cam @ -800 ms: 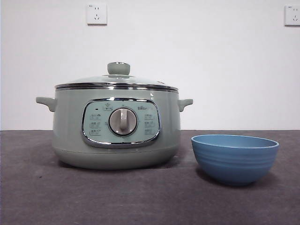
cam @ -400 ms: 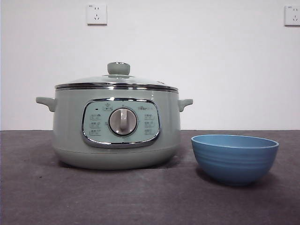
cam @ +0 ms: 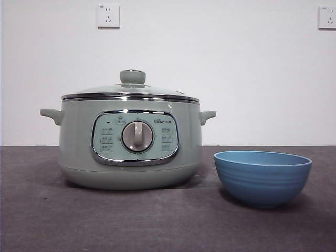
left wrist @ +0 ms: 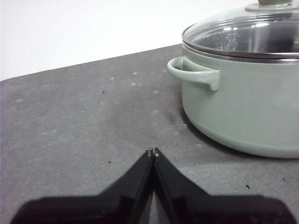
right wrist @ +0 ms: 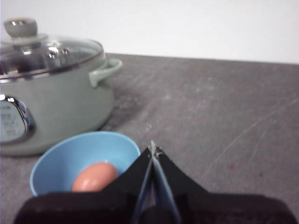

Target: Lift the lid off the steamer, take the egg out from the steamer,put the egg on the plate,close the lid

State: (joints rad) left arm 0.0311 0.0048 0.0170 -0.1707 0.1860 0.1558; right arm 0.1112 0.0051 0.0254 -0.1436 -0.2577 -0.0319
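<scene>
The pale green steamer (cam: 130, 149) stands on the dark table with its glass lid (cam: 131, 92) seated on it, the green knob on top. It also shows in the left wrist view (left wrist: 243, 107) and the right wrist view (right wrist: 51, 102). The blue bowl-shaped plate (cam: 262, 177) stands to the steamer's right. In the right wrist view a brown egg (right wrist: 95, 177) lies inside the plate (right wrist: 60, 161). My left gripper (left wrist: 152, 152) is shut and empty above the table, apart from the steamer's side handle. My right gripper (right wrist: 153, 150) is shut and empty above the table, short of the plate. Neither arm shows in the front view.
The dark grey table (cam: 157, 220) meets a white wall with two power sockets (cam: 108, 16). The steamer's side handles (left wrist: 194, 74) stick out on each side.
</scene>
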